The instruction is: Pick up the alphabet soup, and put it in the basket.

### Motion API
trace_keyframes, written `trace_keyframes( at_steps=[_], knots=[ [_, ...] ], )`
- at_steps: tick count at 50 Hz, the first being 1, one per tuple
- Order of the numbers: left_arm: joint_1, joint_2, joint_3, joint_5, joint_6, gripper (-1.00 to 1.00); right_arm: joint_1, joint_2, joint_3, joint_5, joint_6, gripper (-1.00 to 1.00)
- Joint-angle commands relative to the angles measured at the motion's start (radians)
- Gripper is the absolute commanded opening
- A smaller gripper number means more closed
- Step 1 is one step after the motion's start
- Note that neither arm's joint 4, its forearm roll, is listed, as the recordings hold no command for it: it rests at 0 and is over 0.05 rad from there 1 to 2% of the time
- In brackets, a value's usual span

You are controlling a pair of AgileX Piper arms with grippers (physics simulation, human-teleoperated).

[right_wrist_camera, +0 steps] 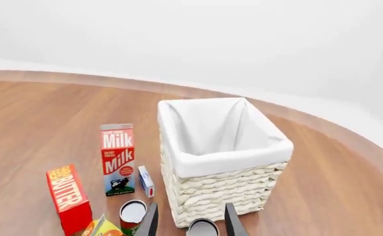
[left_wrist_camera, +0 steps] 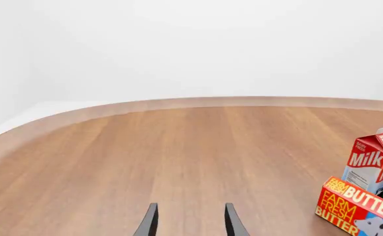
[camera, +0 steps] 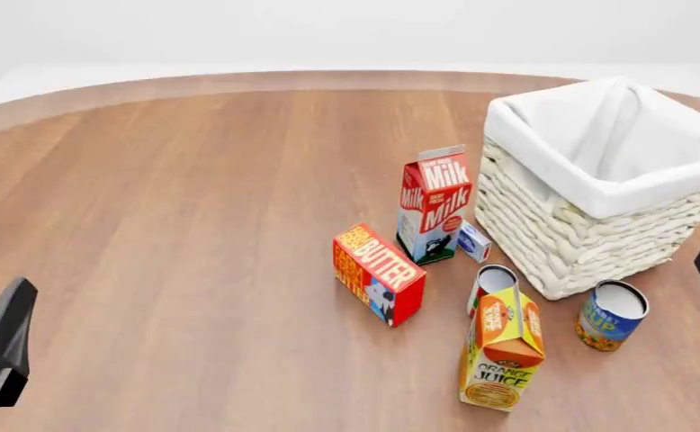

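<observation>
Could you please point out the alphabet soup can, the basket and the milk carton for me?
alphabet soup can (camera: pixel 612 314), front view, silvery top.
basket (camera: pixel 566 236), front view, woven wall.
milk carton (camera: pixel 435 211), front view, red face.

The front view looks forward and down from above onto the counter (camera: pixel 182 225). The left wrist view sits low, facing across bare wood toward the far edge. The right wrist view looks down on the basket (right_wrist_camera: pixel 224 196). All three share the milk (camera: pixel 435 209) and butter (camera: pixel 378 273).

Bright, even light, and we see everything sharp.
Soft faint shadows hug the brown wooden table (camera: pixel 182 225); its far edge bows.
</observation>
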Motion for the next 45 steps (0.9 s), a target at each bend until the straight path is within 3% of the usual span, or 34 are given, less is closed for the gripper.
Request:
trace_keyframes(
  at_steps=[1,31,45],
  knots=[
    [0.000,0.000,0.000,0.000,0.000,1.00,-0.012,0.045,-0.005,0.026,-0.007,1.00],
    [0.000,0.000,0.000,0.000,0.000,1.00,-0.070,0.107,0.131,-0.062,0.001,1.00],
    [0.000,0.000,0.000,0.000,0.000,1.00,-0.104,0.193,0.184,-0.181,0.008,1.00]
  ],
)
